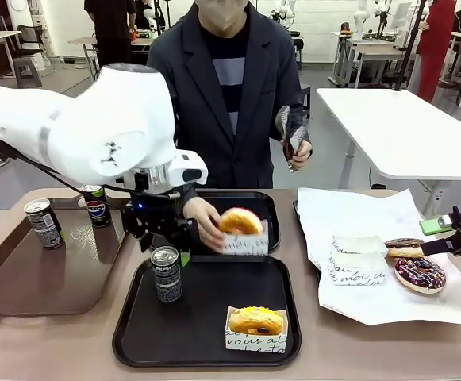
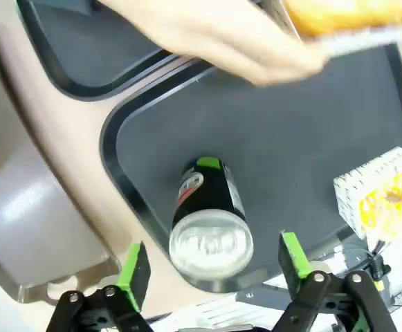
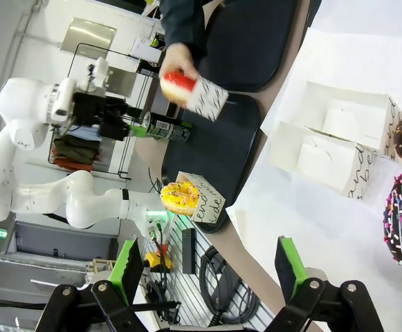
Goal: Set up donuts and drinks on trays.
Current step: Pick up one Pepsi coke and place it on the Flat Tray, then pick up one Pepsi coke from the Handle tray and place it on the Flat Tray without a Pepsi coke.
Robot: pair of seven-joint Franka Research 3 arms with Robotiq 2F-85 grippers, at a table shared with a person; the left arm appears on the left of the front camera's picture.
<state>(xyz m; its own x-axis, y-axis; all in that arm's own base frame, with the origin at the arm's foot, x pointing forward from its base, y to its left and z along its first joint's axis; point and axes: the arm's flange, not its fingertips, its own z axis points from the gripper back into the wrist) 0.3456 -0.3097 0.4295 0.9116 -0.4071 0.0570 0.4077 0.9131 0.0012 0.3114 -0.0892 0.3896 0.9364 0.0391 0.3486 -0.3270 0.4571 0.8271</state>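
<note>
So, roughly halfway I'd say. The near black tray (image 1: 206, 302) isn't finished yet: one can (image 1: 166, 274) stands upright in its left part, and a yellow donut (image 1: 255, 321) in a paper holder sits at its front right. The far black tray (image 1: 250, 200) hasn't been started. The person's hand (image 1: 202, 225) holds a second donut (image 1: 240, 221) in its holder over the near tray's far edge, and I can't see a drink on the far tray. My guess is that what's left is setting that donut down on the near tray and filling the far one. Two spare cans (image 1: 42, 222) sit on the brown tray (image 1: 24, 278) off to the left. Chocolate donuts (image 1: 419, 274) lie on the white paper (image 1: 357, 210) at the right, well apart from both black trays. The left gripper (image 2: 212, 245) has its fingers wide apart, one either side of the can's top with a gap on both sides, so it's gripping nothing. The right gripper (image 3: 207, 256) is spread open too, empty, at the right edge of the paper.
</note>
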